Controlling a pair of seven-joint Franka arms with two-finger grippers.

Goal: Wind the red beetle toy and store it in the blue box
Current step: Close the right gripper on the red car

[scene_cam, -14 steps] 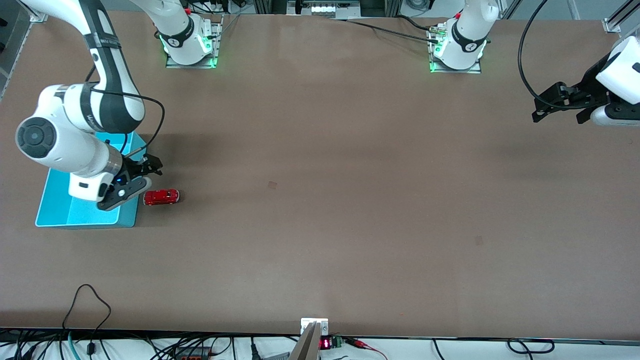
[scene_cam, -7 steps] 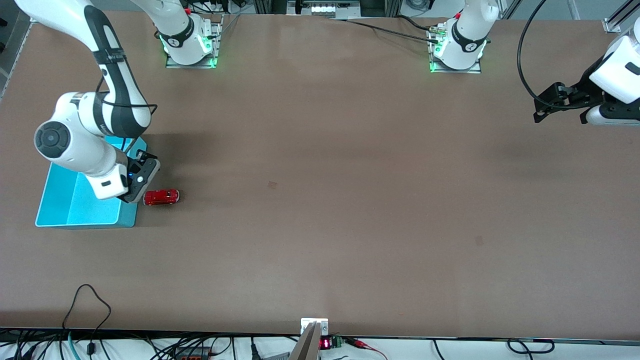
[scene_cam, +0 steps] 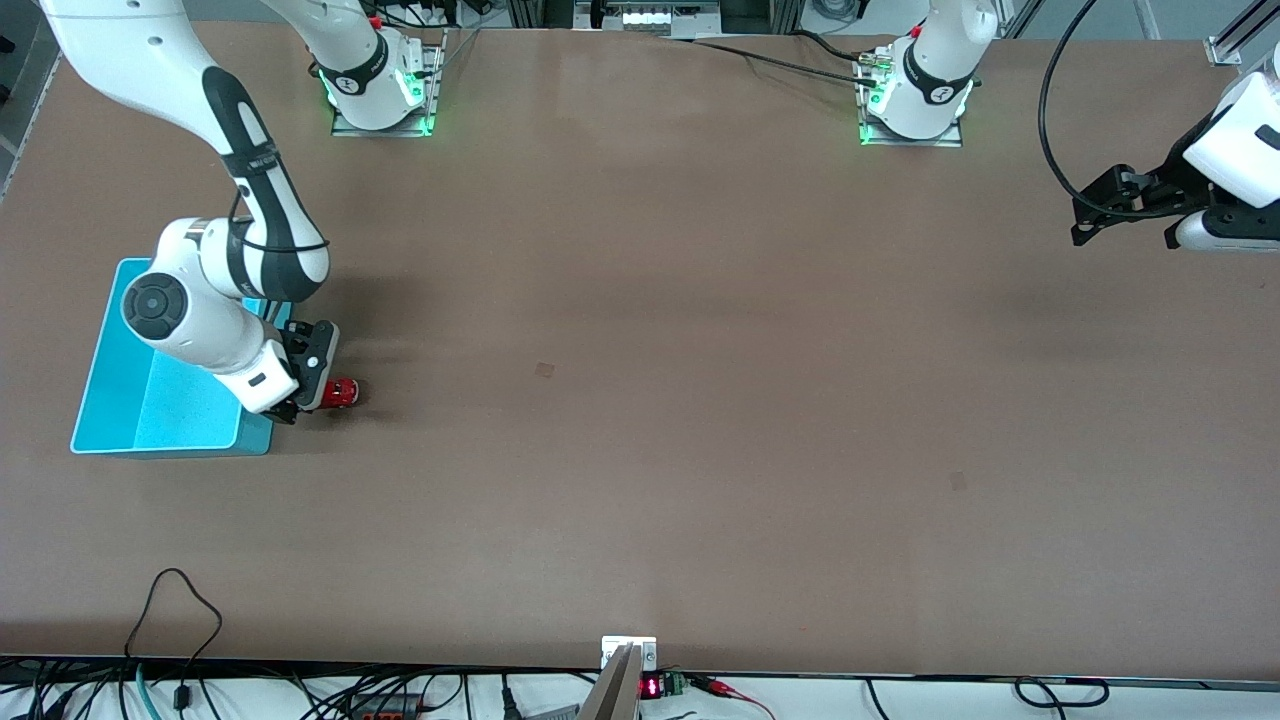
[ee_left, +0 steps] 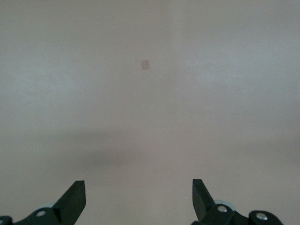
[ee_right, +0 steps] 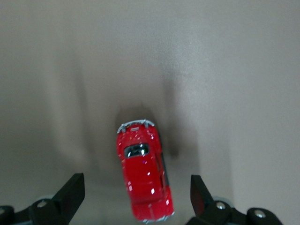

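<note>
The red beetle toy (scene_cam: 344, 392) stands on the table just beside the blue box (scene_cam: 160, 418), on the side toward the left arm's end. My right gripper (scene_cam: 308, 392) is down over the toy and hides most of it in the front view. The right wrist view shows the red beetle toy (ee_right: 143, 176) lying lengthwise between the spread fingers (ee_right: 72, 191), with gaps on both sides; the right gripper (ee_right: 136, 193) is open and not touching it. My left gripper (scene_cam: 1122, 238) waits open over bare table at the left arm's end, and the left gripper (ee_left: 137, 197) has nothing between its fingers.
The box is near the table's edge at the right arm's end. A small darker patch (scene_cam: 544, 370) marks the tabletop toward the middle. Cables (scene_cam: 180, 600) trail along the table edge nearest the camera.
The right arm has turned its hand and come down over the toy, and its open gripper now straddles it. The toy has not moved. The left arm barely shifted.
</note>
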